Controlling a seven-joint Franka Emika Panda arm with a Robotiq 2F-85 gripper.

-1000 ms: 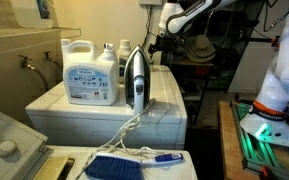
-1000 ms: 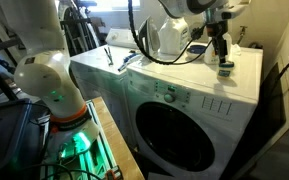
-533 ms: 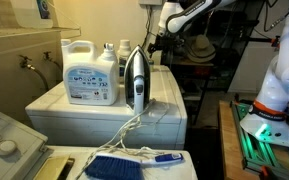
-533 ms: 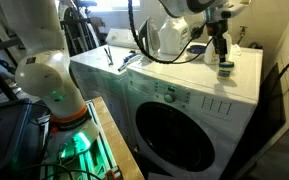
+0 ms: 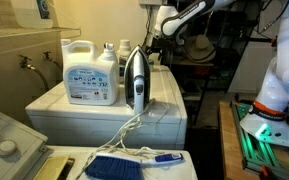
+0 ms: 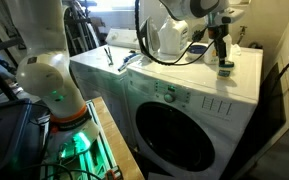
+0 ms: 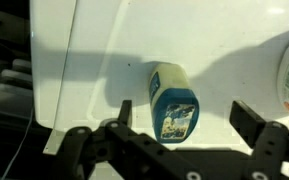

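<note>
My gripper (image 7: 187, 118) is open and hangs just above a small bottle with a blue label (image 7: 171, 100) that stands on the white top of the washing machine (image 7: 94, 60). In the wrist view the bottle sits between the two black fingers, nearer one of them, and nothing touches it. In an exterior view the gripper (image 6: 222, 48) hovers over the small bottle (image 6: 226, 68) near the machine's right end. In an exterior view the gripper (image 5: 154, 45) is behind the iron, and the bottle is hidden there.
A large white detergent jug (image 5: 90, 72), smaller bottles (image 5: 110, 52) and an upright iron (image 5: 135, 80) with its cord stand on the machine top. A blue brush (image 5: 124, 164) lies in front. The washer door (image 6: 179, 130) faces an exterior camera. A wall stands close behind the gripper.
The arm's upper links have shifted slightly in both exterior views. The gripper stays over the small bottle, still open.
</note>
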